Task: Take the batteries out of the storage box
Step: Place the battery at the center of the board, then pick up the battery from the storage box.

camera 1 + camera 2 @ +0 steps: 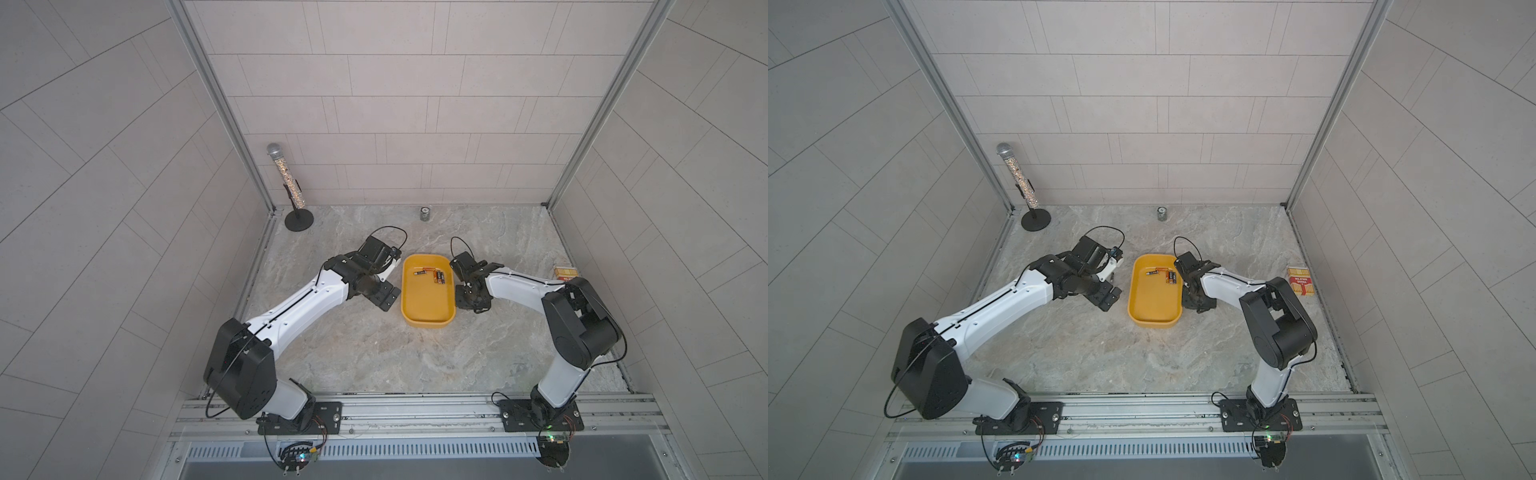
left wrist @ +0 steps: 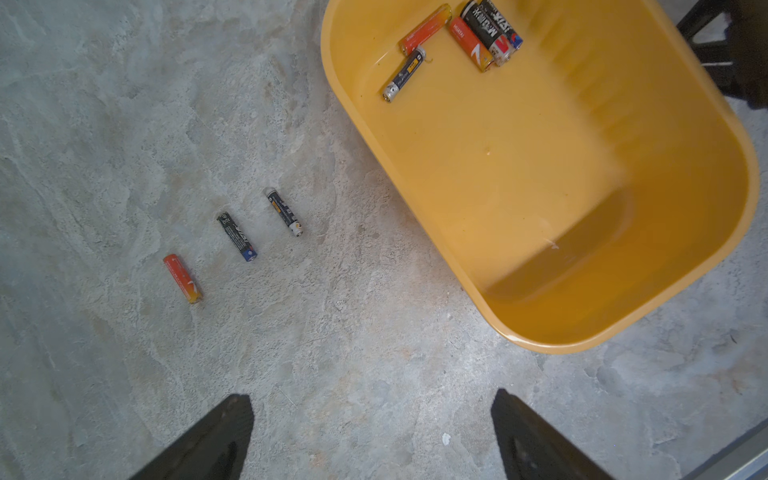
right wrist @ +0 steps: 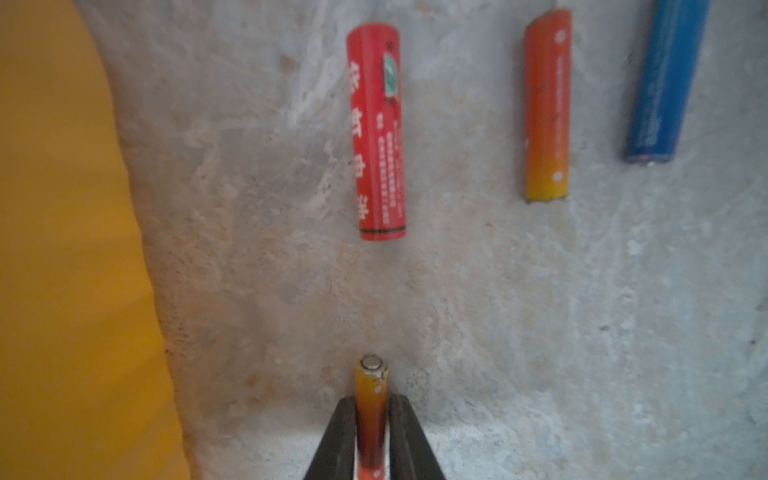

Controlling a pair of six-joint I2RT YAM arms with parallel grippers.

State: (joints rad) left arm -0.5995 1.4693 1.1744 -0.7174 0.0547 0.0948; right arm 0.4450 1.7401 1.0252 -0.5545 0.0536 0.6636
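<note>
Yellow box: five batteries; outside: seven; left end effector wide; right end effector narrow round one

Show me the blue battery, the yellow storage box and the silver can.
blue battery (image 3: 660, 83), right wrist view, middle of its body.
yellow storage box (image 1: 426, 301), in a top view, bare inner floor.
silver can (image 1: 424, 214), in a top view, middle of its side.

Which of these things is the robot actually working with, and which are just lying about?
Part of the job: yellow storage box; batteries, some inside it, some already out.
Just lying about: silver can; striped packet; glittery microphone.
</note>
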